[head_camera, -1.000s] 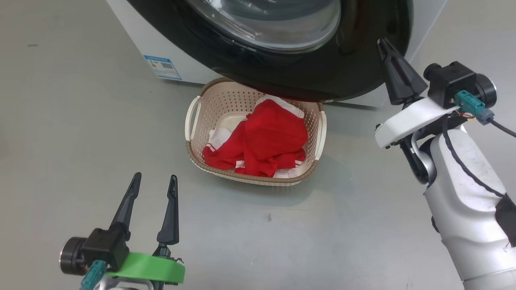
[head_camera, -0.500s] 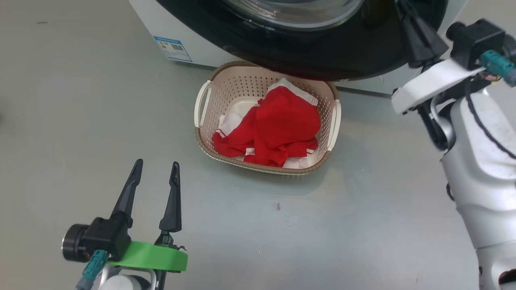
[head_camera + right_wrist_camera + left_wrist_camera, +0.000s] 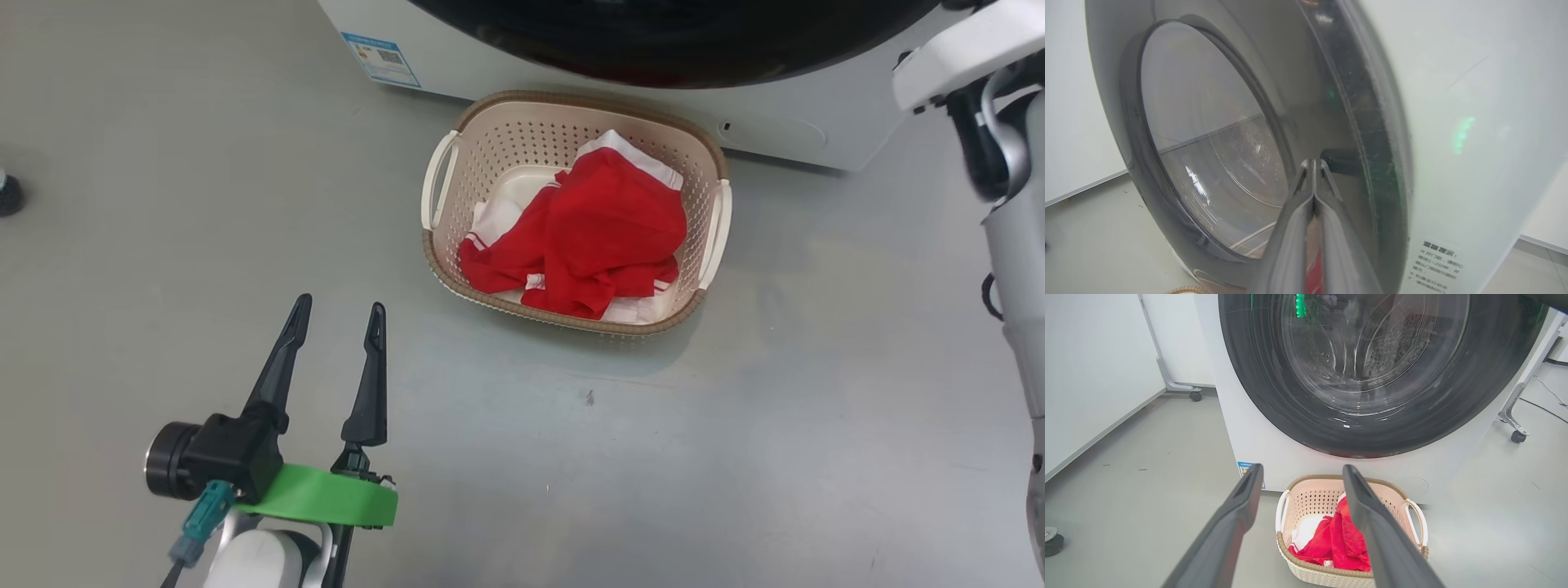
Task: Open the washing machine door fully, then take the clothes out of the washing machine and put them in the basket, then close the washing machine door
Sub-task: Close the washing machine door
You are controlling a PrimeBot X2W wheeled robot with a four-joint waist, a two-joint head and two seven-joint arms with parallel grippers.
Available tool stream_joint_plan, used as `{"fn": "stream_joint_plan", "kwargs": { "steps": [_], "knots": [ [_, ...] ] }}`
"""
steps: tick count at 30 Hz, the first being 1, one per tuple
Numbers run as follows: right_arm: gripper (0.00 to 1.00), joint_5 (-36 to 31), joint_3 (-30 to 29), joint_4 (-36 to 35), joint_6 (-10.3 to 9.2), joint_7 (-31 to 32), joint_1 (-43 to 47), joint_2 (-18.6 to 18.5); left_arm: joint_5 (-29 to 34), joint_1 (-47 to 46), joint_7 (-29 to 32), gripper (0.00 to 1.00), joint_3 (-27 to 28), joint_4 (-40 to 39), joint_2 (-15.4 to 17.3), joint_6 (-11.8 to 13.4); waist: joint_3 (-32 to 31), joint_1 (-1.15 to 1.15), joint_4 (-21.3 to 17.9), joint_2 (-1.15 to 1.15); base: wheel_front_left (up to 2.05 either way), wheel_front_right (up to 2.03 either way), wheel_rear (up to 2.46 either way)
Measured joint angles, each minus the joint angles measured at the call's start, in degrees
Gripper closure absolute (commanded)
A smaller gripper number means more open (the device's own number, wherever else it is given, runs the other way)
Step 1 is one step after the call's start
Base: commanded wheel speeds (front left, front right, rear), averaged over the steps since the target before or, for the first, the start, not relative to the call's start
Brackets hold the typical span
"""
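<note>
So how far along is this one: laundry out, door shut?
Done: the red clothes lie in the basket, and the drum seen through the door looks bare. In hand: the right pincer, shut, points its tips at the door's black ring near its edge, apparently pushing it closed. The door sits close against the washer; latched or not, I cannot tell. Left: only that closing. The left pincer hangs open, idle.

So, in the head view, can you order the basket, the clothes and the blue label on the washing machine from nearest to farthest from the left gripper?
From the left gripper:
1. basket, ahead to the right.
2. clothes, lying inside it.
3. blue label, low on the washing machine, behind the basket.
</note>
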Motion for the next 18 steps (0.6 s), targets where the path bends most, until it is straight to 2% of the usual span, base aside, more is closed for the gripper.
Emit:
{"fn": "stream_joint_plan", "kwargs": {
  "steps": [18],
  "knots": [
    [1.00, 1.3, -0.8, 7.1, 0.48, -2.1, -4.0, 0.7, -0.3, -2.1, -0.1, 0.00, 0.5, 2.4, -0.3, -0.5, 0.3, 0.00, 1.4, 0.00, 0.00, 0.00, 0.00]
  ]
}}
